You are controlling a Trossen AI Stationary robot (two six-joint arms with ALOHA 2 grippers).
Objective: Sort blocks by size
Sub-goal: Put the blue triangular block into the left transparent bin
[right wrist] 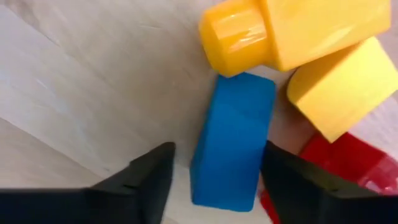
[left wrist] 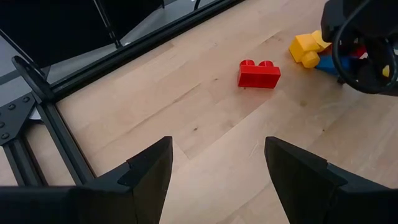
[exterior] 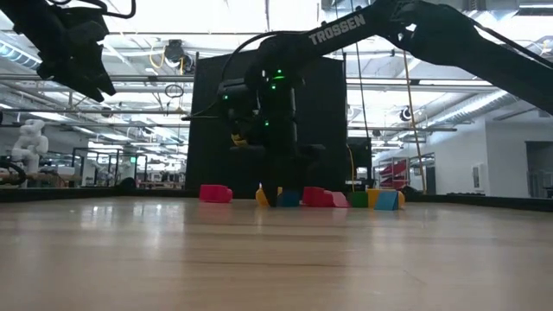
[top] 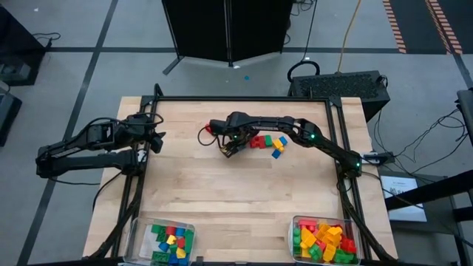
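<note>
One blue block (right wrist: 231, 140) lined up between the spread fingers of the right gripper (right wrist: 214, 177), nothing clamped yet.
Pick-up step by the look of it: needs a squeeze shut, then a lift. Smooth-sided, touching a yellow block (right wrist: 292, 31) just beyond. Left gripper (left wrist: 217, 168) parked wide, empty.

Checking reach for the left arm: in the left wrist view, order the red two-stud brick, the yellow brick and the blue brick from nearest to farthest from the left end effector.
1. Red two-stud brick, alone on bare wood, nearest the left end effector.
2. Yellow brick, farther out, beside the right arm.
3. Blue brick, just past the yellow, partly hidden by that arm; these two are nearly level.
</note>
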